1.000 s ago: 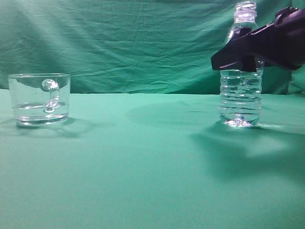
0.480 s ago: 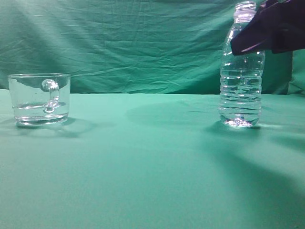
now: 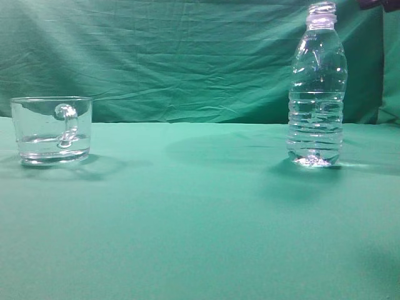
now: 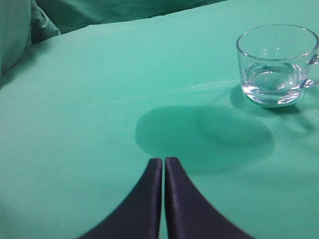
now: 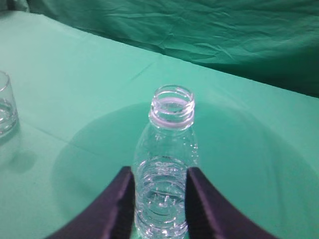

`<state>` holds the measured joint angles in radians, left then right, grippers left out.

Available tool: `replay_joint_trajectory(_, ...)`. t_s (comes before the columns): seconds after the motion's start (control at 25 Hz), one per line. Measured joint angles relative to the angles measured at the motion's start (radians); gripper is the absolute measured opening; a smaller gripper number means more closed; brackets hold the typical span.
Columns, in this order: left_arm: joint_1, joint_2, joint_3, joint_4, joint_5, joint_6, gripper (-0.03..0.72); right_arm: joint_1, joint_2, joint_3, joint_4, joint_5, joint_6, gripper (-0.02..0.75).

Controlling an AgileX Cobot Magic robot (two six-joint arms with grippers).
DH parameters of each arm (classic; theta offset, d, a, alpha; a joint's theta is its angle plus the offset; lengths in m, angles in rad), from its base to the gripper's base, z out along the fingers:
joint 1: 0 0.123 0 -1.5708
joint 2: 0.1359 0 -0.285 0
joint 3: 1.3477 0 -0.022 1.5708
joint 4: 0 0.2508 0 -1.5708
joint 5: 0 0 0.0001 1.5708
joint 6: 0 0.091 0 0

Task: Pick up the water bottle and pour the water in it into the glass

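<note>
**Bottle stands free on the desk, right claw drawn back from it**

The bottle (image 3: 316,87) stands upright on the right side of the green desk (image 3: 200,225), its neck open and capless. Water (image 3: 315,128) fills its ribbed lower body; the exact level is hard to read through the clear plastic. The glass (image 3: 52,129) sits well apart from it at the left, upright, handle turned toward the exterior camera, with a shallow layer of clear liquid at the bottom.

In the right wrist view the right claw (image 5: 158,201) is open, one dark finger (image 5: 117,209) on either side of the bottle (image 5: 167,164). The fingers are well back from the plastic and do not touch it. The edge of the glass (image 5: 6,107) shows at the far left of that view.

In the exterior view only a dark sliver of the right arm (image 3: 378,4) shows at the top right corner, above and beside the bottle's mouth.

The left claw (image 4: 163,199) hangs above bare cloth with its fingers pressed together, holding nothing. The glass (image 4: 276,64) lies ahead of it and to the right, well apart, beyond a round shadow on the desk.
</note>
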<state>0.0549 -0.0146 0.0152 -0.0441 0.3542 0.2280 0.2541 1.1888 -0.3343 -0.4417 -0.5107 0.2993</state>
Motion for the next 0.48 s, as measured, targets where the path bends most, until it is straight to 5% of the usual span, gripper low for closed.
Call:
replay_joint_trajectory(0.24,0.0,0.0,0.0,0.0,0.0,0.0,0.0,0.0,-0.181,0.003,-0.024,0.171,0.166,0.0)
replay_joint_trajectory(0.48,0.0,0.0,0.0,0.0,0.0,0.0,0.0,0.0,-0.287,0.004,-0.024,0.33,0.249,0.0)
